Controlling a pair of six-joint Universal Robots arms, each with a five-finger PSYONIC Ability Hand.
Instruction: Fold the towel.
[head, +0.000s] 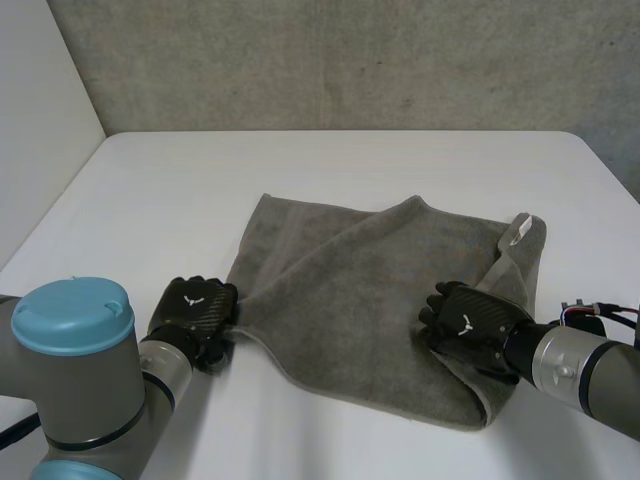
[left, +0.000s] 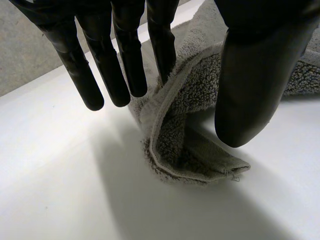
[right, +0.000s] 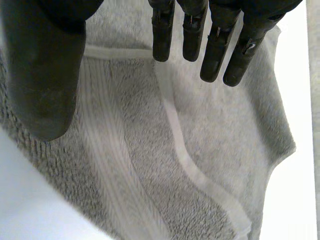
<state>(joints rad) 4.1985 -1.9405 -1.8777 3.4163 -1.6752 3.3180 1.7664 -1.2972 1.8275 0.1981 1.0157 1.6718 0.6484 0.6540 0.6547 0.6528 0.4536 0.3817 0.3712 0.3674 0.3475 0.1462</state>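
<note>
A grey towel (head: 370, 290) lies on the white table (head: 330, 170), with its right edge folded loosely over its right part. My left hand (head: 195, 312) rests at the towel's near left corner. In the left wrist view its fingers (left: 125, 65) are straight and apart from the thumb, and the rumpled corner (left: 195, 150) lies on the table between them, with one finger touching its hem. My right hand (head: 468, 325) lies on the towel's near right part. In its own wrist view its fingers (right: 215, 45) and thumb are spread over the striped cloth (right: 150, 165), holding nothing.
A white loop tag (head: 518, 230) sticks out at the towel's far right corner. Bare table lies beyond the towel and to its left. A grey wall stands behind the table's far edge.
</note>
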